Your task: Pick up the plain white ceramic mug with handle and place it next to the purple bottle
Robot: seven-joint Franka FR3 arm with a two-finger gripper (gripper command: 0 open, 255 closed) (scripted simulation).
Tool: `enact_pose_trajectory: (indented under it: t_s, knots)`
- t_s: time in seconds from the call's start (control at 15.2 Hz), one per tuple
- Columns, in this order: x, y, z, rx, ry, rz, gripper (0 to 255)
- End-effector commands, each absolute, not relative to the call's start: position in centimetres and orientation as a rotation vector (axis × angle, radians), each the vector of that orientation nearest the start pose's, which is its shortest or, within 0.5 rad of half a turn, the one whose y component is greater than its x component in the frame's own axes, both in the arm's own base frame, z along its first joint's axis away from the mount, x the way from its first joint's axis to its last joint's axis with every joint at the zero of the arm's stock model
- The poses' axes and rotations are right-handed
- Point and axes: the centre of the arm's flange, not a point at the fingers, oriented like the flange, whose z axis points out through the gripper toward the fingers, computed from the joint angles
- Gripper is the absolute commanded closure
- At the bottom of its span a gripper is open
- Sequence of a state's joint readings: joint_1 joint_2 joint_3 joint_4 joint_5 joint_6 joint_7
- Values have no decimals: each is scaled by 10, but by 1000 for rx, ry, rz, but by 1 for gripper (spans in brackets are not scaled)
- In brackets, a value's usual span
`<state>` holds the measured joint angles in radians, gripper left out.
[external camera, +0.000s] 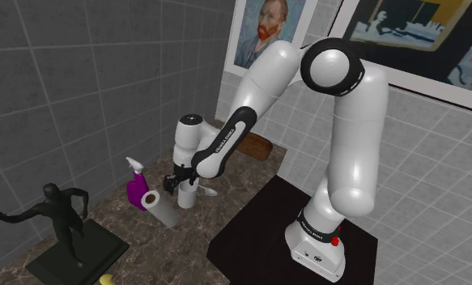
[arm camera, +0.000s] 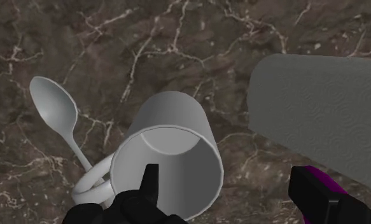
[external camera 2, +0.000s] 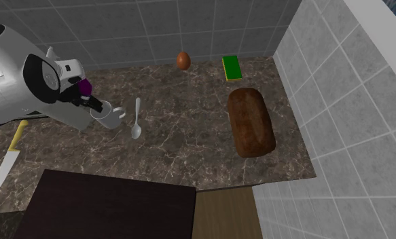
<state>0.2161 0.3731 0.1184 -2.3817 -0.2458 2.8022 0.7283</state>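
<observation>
Two fingers [arm camera: 151,191] of the gripper [arm camera: 228,178] are held apart, open, astride the mug [arm camera: 171,146] wall on the bottle [arm camera: 343,191] side. One finger is seen inside the mouth, the other outside it, toward the bottle. The mug is shown directly beneath, upright, near the bottle but apart from it. It is plain and white-grey, with its loop handle turned away from the bottle.

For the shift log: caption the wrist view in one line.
Open hand above the upright white mug, one finger over its mouth; spoon, paper roll and purple bottle alongside.
</observation>
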Motion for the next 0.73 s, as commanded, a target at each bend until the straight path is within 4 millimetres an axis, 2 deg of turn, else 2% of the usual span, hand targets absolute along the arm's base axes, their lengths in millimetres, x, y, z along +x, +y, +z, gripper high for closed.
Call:
enact_pose_trajectory:
  t_s: [0.0, 0.13, 0.66]
  knots:
    - [471, 179, 192, -3139, 273, -109, 0]
    - [469, 179, 215, -3139, 273, -109, 0]
    - [469, 179, 215, -3139, 273, -109, 0]
